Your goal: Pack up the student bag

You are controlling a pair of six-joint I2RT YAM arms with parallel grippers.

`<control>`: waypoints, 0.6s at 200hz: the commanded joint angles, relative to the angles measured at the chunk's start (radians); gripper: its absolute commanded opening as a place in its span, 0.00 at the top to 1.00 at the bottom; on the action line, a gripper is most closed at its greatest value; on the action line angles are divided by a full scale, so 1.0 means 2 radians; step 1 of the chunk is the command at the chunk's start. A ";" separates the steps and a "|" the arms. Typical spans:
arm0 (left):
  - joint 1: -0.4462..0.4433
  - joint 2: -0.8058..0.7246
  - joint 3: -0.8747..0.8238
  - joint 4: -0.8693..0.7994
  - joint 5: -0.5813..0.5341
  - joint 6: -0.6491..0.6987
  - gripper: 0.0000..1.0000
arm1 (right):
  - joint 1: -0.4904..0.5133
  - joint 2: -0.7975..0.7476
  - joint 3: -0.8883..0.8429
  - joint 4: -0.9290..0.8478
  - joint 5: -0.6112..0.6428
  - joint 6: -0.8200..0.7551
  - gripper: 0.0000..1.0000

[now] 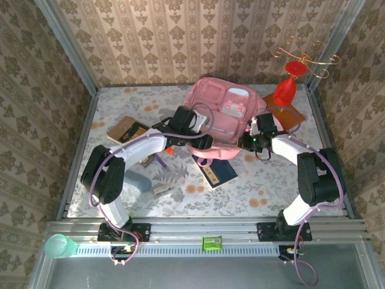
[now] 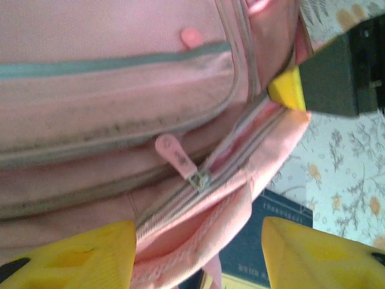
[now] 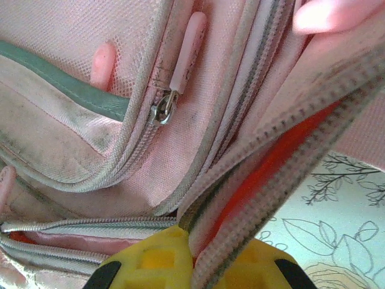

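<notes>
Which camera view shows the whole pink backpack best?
The top external view: the backpack shows nearly whole on the table. The left wrist view is close on its pockets; the right wrist view on an open zipper.

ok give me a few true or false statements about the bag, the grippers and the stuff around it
1. The right gripper is clamped on a zipper edge of the student bag. True.
2. The left gripper is pinched shut. False: its fingers stand wide apart, with a zippered edge of the bag between them.
3. A dark blue book lies on the table at the bag's near side. True.
4. The red vase stands at the table's near left corner. False: it stands at the far right corner.
5. The compartment at the right gripper is zipped shut. False: it gapes open, showing a reddish lining.
</notes>
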 commanded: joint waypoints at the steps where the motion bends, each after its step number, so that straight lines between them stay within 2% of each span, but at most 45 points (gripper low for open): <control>1: -0.013 0.039 0.046 -0.062 -0.061 -0.005 0.40 | 0.012 -0.006 -0.002 0.033 -0.015 0.007 1.00; 35: -0.018 0.102 0.104 -0.094 -0.058 -0.024 0.39 | 0.016 0.004 -0.001 0.038 -0.016 0.011 1.00; 74: -0.017 0.137 0.125 -0.083 -0.010 -0.044 0.44 | 0.019 0.006 0.000 0.039 -0.015 0.011 1.00; 120: -0.009 0.148 0.123 -0.056 0.013 -0.066 0.67 | 0.024 0.016 0.000 0.039 -0.018 0.013 1.00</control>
